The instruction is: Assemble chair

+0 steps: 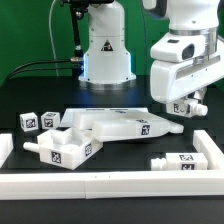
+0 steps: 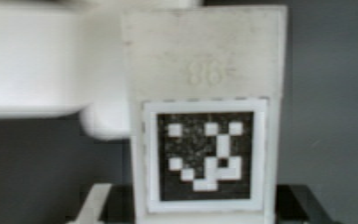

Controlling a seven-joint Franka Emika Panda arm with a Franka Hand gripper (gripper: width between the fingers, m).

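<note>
While the big white arm [image 1: 185, 50] hung over the table at about three o'clock in the exterior view, its gripper [image 1: 190, 106] was clamped on a white chair piece [image 2: 202, 90] with a black-and-white tag. The piece looked lifted clear of the table. I think the step in hand was setting this piece down on the table.

Some of the other chair parts lay close together. The wide flat slab [image 1: 115, 122] was in the middle, a notched block [image 1: 62, 150] at eight o'clock, a short piece [image 1: 178, 160] at five o'clock, and two little cubes [image 1: 28, 122] at nine o'clock.

Next, I think, the held piece had to be lowered to the table and let go.

The table [image 1: 125, 150] was black and flat. A white rail [image 1: 110, 185] ran along its near edge and sides. Behind it hung a green curtain [image 1: 30, 40].
</note>
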